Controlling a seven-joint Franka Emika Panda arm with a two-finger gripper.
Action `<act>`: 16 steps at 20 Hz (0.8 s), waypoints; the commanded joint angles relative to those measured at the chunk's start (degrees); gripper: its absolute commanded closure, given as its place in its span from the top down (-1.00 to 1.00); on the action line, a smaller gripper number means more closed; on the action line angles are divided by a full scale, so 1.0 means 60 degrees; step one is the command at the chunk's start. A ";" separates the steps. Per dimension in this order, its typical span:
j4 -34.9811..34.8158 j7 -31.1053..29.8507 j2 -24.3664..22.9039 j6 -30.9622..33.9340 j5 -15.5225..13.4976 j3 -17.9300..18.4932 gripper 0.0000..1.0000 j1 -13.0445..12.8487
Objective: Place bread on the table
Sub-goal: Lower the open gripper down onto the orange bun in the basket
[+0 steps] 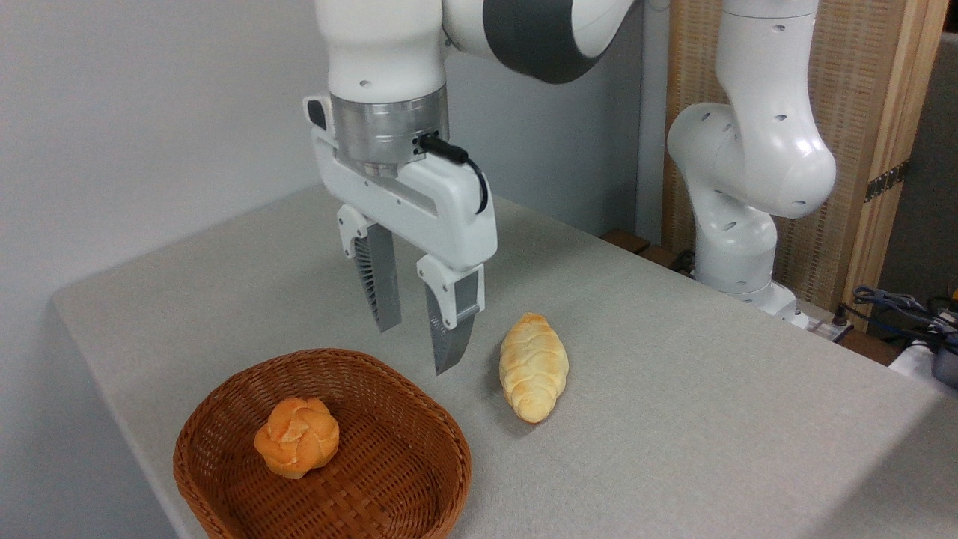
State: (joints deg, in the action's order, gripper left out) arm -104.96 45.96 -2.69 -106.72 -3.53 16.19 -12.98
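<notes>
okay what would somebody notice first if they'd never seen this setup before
Probably the big white gripper hanging over the middle of the table, its jaws open and empty above the cloth. Below it to the left, a round orange-brown bread sits alone in a brown wicker basket at the table's front edge. A pale braided loaf lies on the cloth just right of the gripper.

A grey-beige worktop (673, 419) carries a wicker basket (441, 442) near its front edge and, just beside it, a braided loaf (533, 367).

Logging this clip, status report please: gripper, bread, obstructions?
Gripper open, empty, above basket's far rim. Bread in basket, untouched. Braided loaf on table, clear of path.
</notes>
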 commanded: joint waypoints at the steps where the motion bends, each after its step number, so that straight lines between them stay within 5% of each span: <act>1: 0.0062 -0.0145 0.0460 -0.1020 0.0031 -0.0017 1.00 -0.0339; 4: 0.0062 -0.0174 0.0930 -0.1723 -0.0071 -0.0149 1.00 -0.0487; 7: 0.0062 -0.0189 0.1311 -0.2412 -0.0686 -0.0310 1.00 -0.0502; 16: 0.0077 -0.0218 0.2497 -0.4039 -0.0716 -0.0999 1.00 -0.0502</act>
State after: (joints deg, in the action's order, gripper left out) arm -105.04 45.75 10.33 -128.11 -7.13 10.32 -15.92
